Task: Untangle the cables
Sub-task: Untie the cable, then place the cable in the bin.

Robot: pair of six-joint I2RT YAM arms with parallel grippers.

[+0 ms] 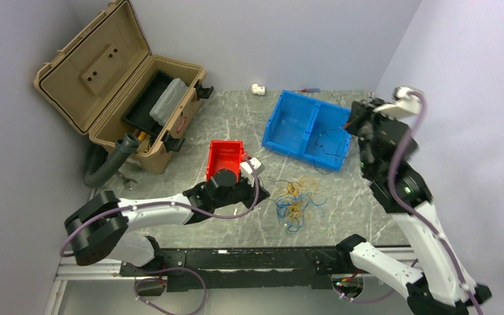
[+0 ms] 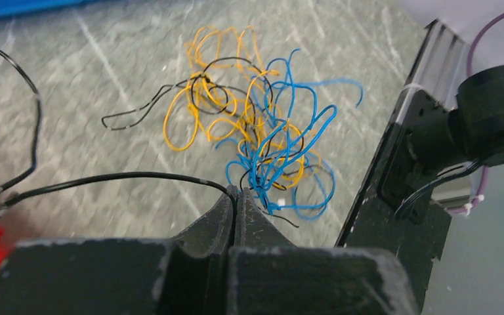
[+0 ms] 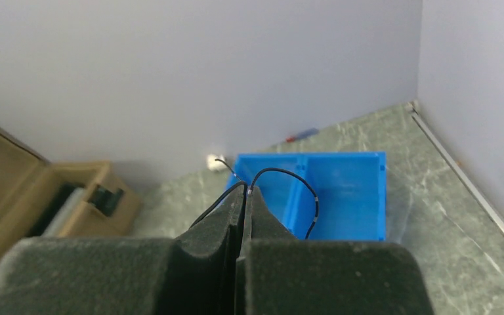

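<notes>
The left gripper (image 2: 236, 193) is nearest the lens. Its fingers are pressed flat together with no gap showing. A black cable (image 2: 105, 178) arcs in from the left to the very tip and appears pinched there, though the finger edge hides the contact point. The cable's far end leaves the frame at the left edge. The cables (image 2: 256, 131), an orange, blue and black tangle, lie on the counter (image 2: 105, 79) just beyond the tip. Whether a blue strand is also caught cannot be told, as this view is slightly blurred.

The right gripper (image 3: 243, 190) is likewise closed and hangs above the blue bin (image 3: 341, 190). A second black cable (image 3: 289, 180) is nipped at its tip. One end loops down toward the bin, and the fingers hide the other run. In the top view the tangle sits on the counter between the arms, nearer than the bin. The left gripper's fingers are visible there to the right of the wrist.
</notes>
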